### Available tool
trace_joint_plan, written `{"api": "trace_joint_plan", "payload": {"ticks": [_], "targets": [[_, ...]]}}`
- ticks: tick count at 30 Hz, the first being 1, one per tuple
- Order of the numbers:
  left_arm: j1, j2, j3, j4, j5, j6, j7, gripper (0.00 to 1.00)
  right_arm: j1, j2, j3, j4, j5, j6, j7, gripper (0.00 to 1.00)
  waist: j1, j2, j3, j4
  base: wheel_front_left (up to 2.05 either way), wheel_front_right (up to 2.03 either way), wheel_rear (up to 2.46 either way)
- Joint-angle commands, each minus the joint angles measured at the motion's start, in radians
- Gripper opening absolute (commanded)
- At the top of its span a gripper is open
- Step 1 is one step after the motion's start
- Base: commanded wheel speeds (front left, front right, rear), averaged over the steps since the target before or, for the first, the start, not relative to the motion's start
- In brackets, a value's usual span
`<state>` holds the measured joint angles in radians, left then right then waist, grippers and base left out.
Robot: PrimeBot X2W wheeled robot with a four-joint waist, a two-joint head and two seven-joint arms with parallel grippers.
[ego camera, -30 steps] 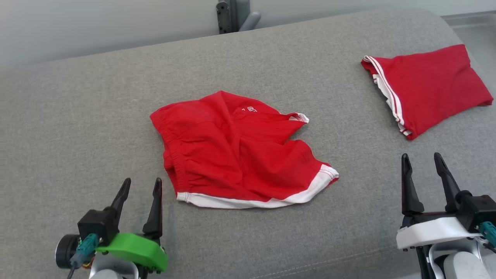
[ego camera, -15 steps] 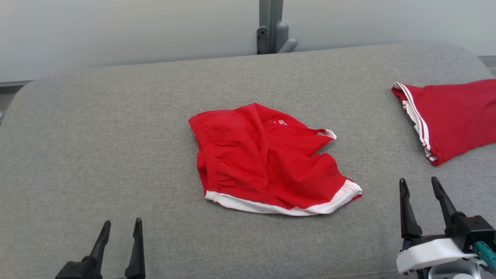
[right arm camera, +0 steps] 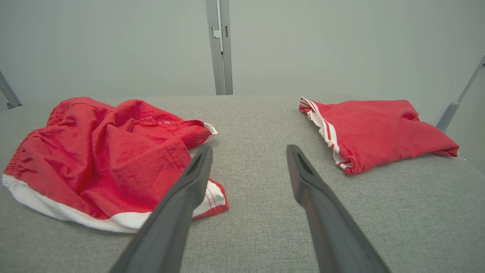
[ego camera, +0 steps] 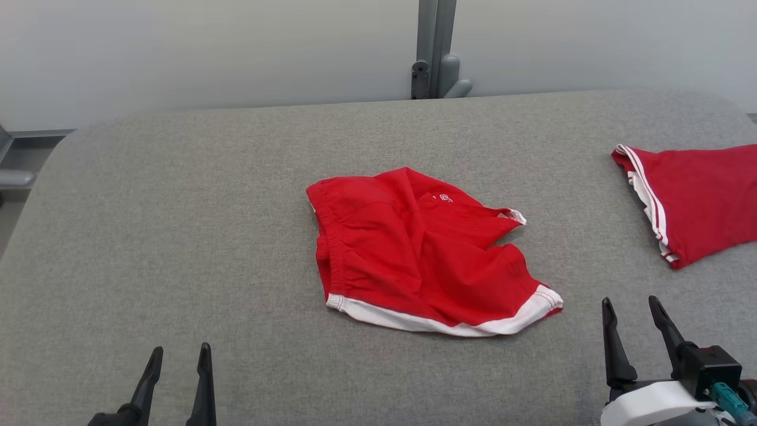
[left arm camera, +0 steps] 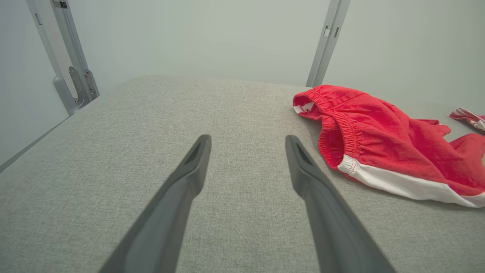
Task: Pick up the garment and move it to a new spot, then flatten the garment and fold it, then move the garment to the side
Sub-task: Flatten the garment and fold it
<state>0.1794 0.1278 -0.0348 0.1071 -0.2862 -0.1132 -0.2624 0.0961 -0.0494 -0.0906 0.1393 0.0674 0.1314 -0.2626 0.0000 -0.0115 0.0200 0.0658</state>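
A crumpled pair of red shorts with a white hem, the garment [ego camera: 423, 257], lies in the middle of the grey padded table [ego camera: 177, 236]. It also shows at the right of the left wrist view [left arm camera: 379, 144] and at the left of the right wrist view [right arm camera: 102, 159]. My left gripper [ego camera: 177, 355] stands open near the front edge, left of the garment, holding nothing. The left gripper [left arm camera: 248, 144] has only bare cloth between its fingers. My right gripper [ego camera: 633, 307] is open at the front right, and the right gripper [right arm camera: 248, 155] has its left finger passing in front of the garment's hem.
A second red garment [ego camera: 692, 201] with white stripes lies folded at the table's right edge, also seen as the folded garment [right arm camera: 371, 129] in the right wrist view. A grey metal post [ego camera: 434, 53] rises behind the table's far edge. Pale walls close off the back.
The whole head picture has shifted right and down, so the camera has moved. Both grippers sit lower in it. The garments have not moved on the table.
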Motion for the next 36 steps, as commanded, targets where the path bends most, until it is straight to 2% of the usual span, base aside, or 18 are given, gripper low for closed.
{"api": "trace_joint_plan", "payload": {"ticks": [1,15,18,22,28,36], "targets": [[-0.007,-0.007,0.006,0.004,0.018,-0.006,-0.003,1.00,0.005,-0.002,0.001,0.003,0.007,-0.002,-0.003,1.00,0.0000,0.0115,-0.001,-0.008,0.00,0.00,0.00],[-0.021,-0.034,0.023,0.016,0.029,-0.018,-0.003,1.00,-0.017,-0.002,0.052,0.033,-0.003,-0.002,-0.003,1.00,0.0000,0.0115,0.002,-0.036,0.00,0.00,0.00],[-0.055,-0.012,-0.036,0.034,0.007,-0.019,-0.003,1.00,-0.059,-0.031,0.103,0.077,-0.009,-0.002,-0.003,1.00,0.0000,0.0115,0.016,-0.046,0.00,0.00,0.00],[-0.124,0.022,-0.131,0.104,-0.023,-0.018,0.007,1.00,-0.149,-0.070,0.180,0.141,-0.012,-0.002,0.067,1.00,0.0000,0.0115,0.033,-0.065,0.00,0.00,0.00],[-0.267,0.073,-0.309,0.237,-0.107,-0.018,0.124,1.00,-0.264,-0.130,0.314,0.222,0.026,-0.002,0.202,1.00,0.0000,0.0115,0.060,-0.080,0.00,0.00,0.00],[-0.404,0.115,-0.458,0.350,-0.210,-0.018,0.158,1.00,-0.352,-0.167,0.385,0.290,0.064,-0.002,0.256,1.00,0.0000,0.0115,0.106,-0.085,0.00,0.00,0.00]]}}
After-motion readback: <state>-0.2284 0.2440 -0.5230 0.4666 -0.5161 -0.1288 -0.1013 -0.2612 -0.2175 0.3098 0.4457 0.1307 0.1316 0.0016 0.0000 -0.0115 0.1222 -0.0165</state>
